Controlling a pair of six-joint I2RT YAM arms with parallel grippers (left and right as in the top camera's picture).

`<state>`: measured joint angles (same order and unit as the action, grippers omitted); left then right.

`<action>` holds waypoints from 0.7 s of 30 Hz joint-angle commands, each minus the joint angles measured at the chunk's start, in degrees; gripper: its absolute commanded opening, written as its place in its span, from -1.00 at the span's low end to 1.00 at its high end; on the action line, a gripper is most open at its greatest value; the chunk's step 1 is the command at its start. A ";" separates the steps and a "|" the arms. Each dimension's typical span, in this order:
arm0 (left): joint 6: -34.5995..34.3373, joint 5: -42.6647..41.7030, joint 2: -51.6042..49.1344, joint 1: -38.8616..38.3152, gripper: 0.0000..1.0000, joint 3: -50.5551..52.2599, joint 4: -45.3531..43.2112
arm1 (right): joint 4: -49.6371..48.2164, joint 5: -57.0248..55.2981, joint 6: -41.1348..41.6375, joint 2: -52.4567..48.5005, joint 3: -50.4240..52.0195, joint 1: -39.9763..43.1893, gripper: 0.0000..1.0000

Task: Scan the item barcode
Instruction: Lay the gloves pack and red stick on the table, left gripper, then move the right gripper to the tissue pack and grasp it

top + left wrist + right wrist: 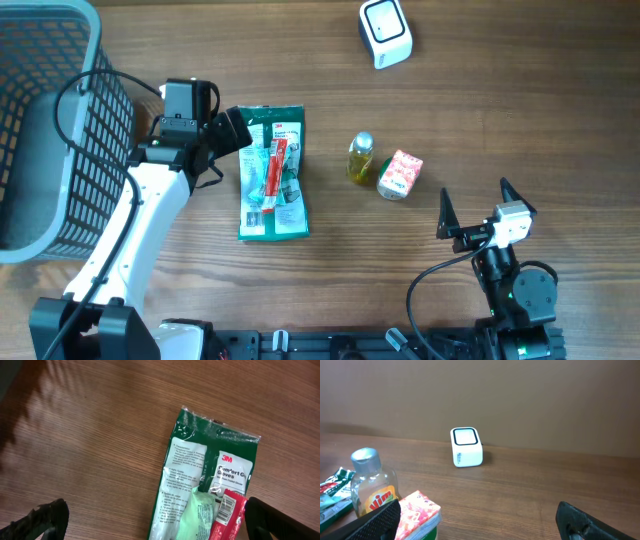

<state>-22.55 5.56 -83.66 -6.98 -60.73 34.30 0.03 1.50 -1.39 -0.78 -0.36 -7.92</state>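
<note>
A green 3M gloves package lies flat on the wooden table, with a red packet on top of it. My left gripper hovers open at the package's upper left edge and holds nothing. In the left wrist view the green package and the red packet, its barcode showing, lie between the spread fingers of the left gripper. The white scanner stands at the far side. My right gripper is open and empty at the front right, facing the scanner.
A small yellow-labelled bottle and a red-and-white tissue pack sit in the middle; both show in the right wrist view, bottle and pack. A grey wire basket fills the left edge.
</note>
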 commanded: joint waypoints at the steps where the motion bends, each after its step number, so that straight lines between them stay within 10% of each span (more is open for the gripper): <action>1: 1.31 0.50 0.39 0.09 1.00 -0.66 -0.02 | -0.15 0.55 -0.09 0.24 0.07 0.35 0.99; 21: 1.33 0.52 0.39 0.09 1.00 -0.66 -0.02 | -0.31 3.17 0.15 0.24 0.07 0.35 0.99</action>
<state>-22.11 5.56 -83.66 -7.01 -60.73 34.30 0.03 1.72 -1.39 -0.78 -0.36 -7.92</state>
